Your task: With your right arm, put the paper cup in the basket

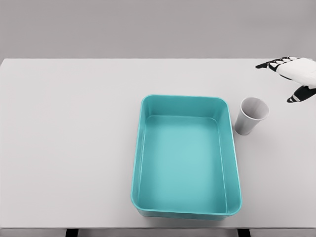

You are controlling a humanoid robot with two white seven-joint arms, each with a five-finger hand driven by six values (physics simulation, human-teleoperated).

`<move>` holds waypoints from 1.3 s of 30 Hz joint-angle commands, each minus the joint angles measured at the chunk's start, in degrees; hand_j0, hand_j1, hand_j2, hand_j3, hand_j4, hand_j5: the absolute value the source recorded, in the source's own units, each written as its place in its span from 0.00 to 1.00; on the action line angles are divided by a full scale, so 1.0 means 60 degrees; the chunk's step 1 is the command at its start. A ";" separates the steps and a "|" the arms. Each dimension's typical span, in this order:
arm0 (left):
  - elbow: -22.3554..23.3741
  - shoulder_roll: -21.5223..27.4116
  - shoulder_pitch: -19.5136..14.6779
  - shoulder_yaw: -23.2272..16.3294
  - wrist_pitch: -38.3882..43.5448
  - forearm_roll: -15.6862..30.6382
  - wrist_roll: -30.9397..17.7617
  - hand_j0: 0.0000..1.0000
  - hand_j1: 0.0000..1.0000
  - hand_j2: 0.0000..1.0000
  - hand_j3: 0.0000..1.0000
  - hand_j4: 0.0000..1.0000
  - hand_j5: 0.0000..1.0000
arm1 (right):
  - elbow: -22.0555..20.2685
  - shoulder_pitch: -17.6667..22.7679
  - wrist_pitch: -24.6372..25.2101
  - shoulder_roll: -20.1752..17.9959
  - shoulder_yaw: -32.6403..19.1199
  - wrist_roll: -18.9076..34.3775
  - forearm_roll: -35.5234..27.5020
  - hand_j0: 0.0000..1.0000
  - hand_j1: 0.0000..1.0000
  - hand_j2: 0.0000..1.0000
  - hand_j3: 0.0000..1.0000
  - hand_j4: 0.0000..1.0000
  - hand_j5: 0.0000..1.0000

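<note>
A white paper cup (252,116) stands upright on the table, just right of the teal basket (139,148) near its far right corner. The basket is a shallow rectangular bin and holds nothing. My right hand (286,79) shows at the right edge of the head view, up and to the right of the cup and well apart from it. Its fingers (270,64) are spread, black-tipped, and hold nothing. The left arm does not show.
The white table (69,138) spreads wide to the left of the basket. Its far edge runs along the top of the view and its front edge lies just below the basket.
</note>
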 commanded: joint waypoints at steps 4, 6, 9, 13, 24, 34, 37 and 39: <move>0.0000 0.0001 0.0000 -0.0004 0.0000 0.0001 -0.0008 1.00 1.00 1.00 1.00 1.00 1.00 | 0.0060 0.0000 -0.0030 -0.0069 0.0035 0.0009 0.0013 1.00 1.00 1.00 1.00 1.00 1.00; 0.0000 0.0001 0.0000 -0.0004 0.0000 0.0001 -0.0008 1.00 1.00 1.00 1.00 1.00 1.00 | 0.0221 0.0015 -0.0440 -0.0084 0.0020 0.0228 -0.0177 1.00 1.00 1.00 1.00 1.00 1.00; 0.0000 0.0001 0.0000 -0.0004 0.0000 0.0001 0.0006 1.00 1.00 1.00 1.00 1.00 1.00 | 0.1596 0.0000 -0.2357 -0.0055 -0.0024 0.1081 -0.2415 1.00 1.00 1.00 1.00 1.00 1.00; 0.0000 0.0001 0.0000 -0.0004 0.0000 0.0001 -0.0008 1.00 1.00 1.00 1.00 1.00 1.00 | 0.4878 0.0000 -0.3107 0.0151 -0.0537 0.1081 -0.7983 0.98 0.98 0.98 0.98 0.98 0.98; 0.0000 0.0001 0.0000 -0.0004 0.0000 0.0001 0.0006 1.00 1.00 1.00 1.00 1.00 1.00 | 0.6578 0.0161 -0.3121 0.2011 0.0489 0.1081 -0.8380 0.98 0.98 0.98 0.98 0.98 0.98; 0.0000 0.0001 0.0000 -0.0004 0.0000 0.0001 -0.0008 1.00 1.00 1.00 1.00 1.00 1.00 | 0.7062 0.0161 -0.3180 0.2143 0.1030 0.1081 -0.8337 0.99 0.99 0.99 0.99 0.99 0.99; 0.0000 0.0001 0.0000 -0.0004 0.0000 0.0001 -0.0008 1.00 1.00 1.00 1.00 1.00 1.00 | 0.7062 0.0161 -0.3297 0.2113 0.1104 0.1081 -0.8307 0.99 0.99 0.99 0.99 0.99 0.99; 0.0000 0.0001 0.0000 -0.0004 0.0000 0.0001 0.0006 1.00 1.00 1.00 1.00 1.00 1.00 | 0.7004 0.0161 -0.3326 0.2070 0.1294 0.1081 -0.8293 0.99 0.99 0.99 0.99 0.99 0.99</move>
